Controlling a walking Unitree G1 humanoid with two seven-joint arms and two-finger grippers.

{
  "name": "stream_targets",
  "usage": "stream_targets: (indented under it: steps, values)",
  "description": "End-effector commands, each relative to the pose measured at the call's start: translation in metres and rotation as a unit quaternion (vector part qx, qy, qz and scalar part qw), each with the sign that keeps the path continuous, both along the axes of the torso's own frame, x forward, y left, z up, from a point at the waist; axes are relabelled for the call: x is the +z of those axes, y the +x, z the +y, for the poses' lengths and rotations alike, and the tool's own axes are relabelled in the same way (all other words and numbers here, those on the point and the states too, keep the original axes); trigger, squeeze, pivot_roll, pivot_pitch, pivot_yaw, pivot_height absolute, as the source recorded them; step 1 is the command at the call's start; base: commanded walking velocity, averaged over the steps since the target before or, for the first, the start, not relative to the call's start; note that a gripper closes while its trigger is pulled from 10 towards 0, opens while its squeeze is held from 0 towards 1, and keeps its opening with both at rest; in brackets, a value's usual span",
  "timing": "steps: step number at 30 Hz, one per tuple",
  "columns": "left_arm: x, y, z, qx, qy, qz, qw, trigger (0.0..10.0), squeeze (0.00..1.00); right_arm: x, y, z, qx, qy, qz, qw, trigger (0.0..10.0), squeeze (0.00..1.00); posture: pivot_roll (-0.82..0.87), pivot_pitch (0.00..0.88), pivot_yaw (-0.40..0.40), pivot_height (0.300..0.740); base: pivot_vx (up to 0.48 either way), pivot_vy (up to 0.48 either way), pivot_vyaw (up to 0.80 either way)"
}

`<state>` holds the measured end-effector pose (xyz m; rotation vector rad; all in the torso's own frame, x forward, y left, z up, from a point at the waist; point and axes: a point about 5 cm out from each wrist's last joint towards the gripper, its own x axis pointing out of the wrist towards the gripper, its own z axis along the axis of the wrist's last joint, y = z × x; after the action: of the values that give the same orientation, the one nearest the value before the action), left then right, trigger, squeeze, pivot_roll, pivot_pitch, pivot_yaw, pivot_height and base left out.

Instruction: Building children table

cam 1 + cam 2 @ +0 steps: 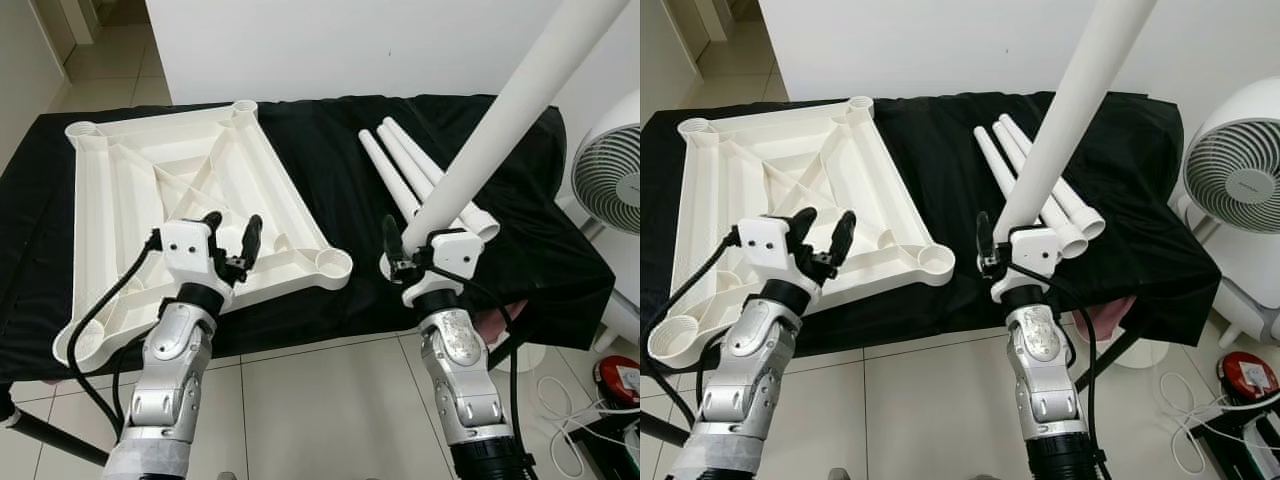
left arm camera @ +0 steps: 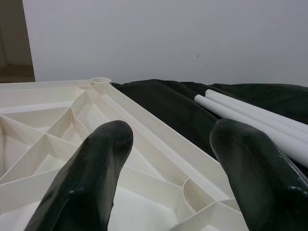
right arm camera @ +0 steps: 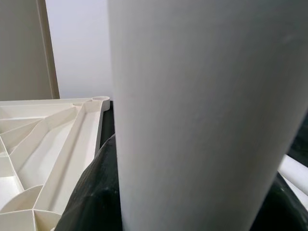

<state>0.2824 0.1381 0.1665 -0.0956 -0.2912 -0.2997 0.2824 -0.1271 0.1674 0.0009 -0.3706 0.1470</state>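
Note:
A white plastic tabletop (image 1: 150, 180) lies upside down on the black cloth, its ribs and corner sockets facing up. My left gripper (image 1: 232, 232) hovers open over its near right part, close to the corner socket (image 1: 332, 263). My right gripper (image 1: 412, 255) is shut on a white table leg (image 1: 510, 110), held nearly upright and leaning up toward the right; its lower end is in the gripper, above the cloth. Three more white legs (image 1: 410, 170) lie side by side on the cloth behind it. In the right wrist view the held leg (image 3: 192, 115) stands close before the camera.
The black-covered table (image 1: 330, 150) stands against a white wall. A white fan (image 1: 1240, 180) is at the right, with cables (image 1: 570, 420) and a red object (image 1: 622, 380) on the tiled floor below it.

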Motion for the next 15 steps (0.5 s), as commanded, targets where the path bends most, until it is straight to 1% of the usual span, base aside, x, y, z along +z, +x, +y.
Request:
stream_targets:
  steps: [1,14,15]
  values:
    - [0.0001,-0.0001,0.0024,0.009,-0.002,0.003,1.000,10.0,0.00,0.0029,0.0015,0.0007,0.002,-0.001,-0.008,1.000,10.0,0.00,-0.05,0.000,-0.018,0.740,0.000,0.000,0.00]
    - [0.0011,0.0011,0.0024,0.011,-0.004,0.001,1.000,10.0,0.00,0.0032,0.0029,0.0017,0.005,-0.001,-0.008,1.000,10.0,0.00,-0.05,0.000,-0.022,0.740,0.000,0.000,0.00]
    - [0.0018,0.0021,0.0022,0.011,-0.006,-0.001,1.000,10.0,0.00,0.0032,0.0038,0.0017,0.006,-0.003,-0.008,1.000,10.0,0.00,-0.05,0.000,-0.026,0.740,0.251,0.000,0.00]
